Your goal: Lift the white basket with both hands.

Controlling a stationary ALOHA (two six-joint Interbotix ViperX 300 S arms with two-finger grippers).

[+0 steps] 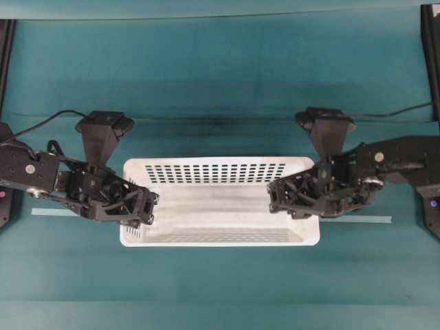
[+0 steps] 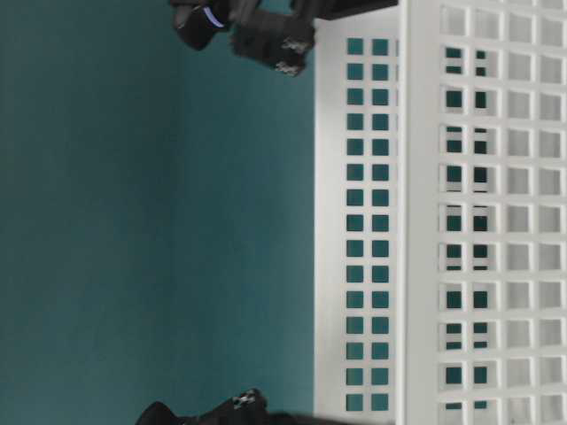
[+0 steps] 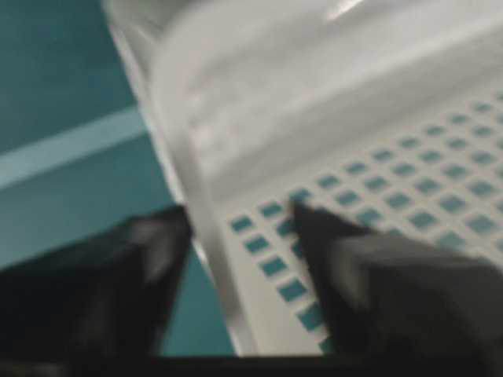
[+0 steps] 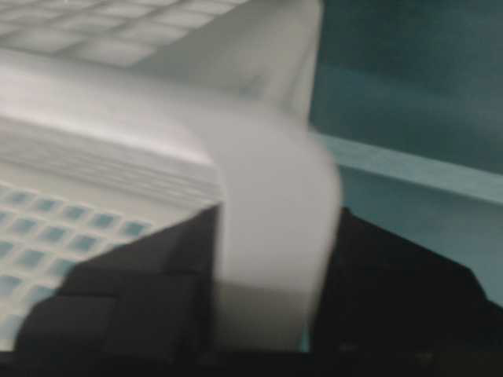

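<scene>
Black fingers (image 3: 369,275) of the left gripper (image 3: 236,228) sit closest to the left wrist camera, blurry and dark. One finger is outside the white basket (image 1: 220,199) and one is inside it, with the short end wall between them. They stand well apart, and teal shows between the outside finger and the wall, so they do not pinch it.

From the right wrist camera, the right gripper (image 4: 267,267) has one finger on each side of the other end wall. Its wide white rim fills the gap between them. That picture is too blurry to tell if the fingers press on the wall or only stand beside it.

From above, the basket lies in the middle of the teal table (image 1: 220,75), long side running left to right. Nothing is inside it; only its plain white floor shows. Rows of little square holes run along its walls.

Lots of bare table lies behind the basket and in front of it. Both short ends are taken up by the two black arms, the left gripper (image 1: 141,213) at the left end and the right gripper (image 1: 278,196) at the right end. A thin pale tape strip (image 1: 357,220) lies on the table beside each end, partly under the arms.

Seen from table level, the basket wall (image 2: 443,221) fills one side of the picture, with open teal beside it.
</scene>
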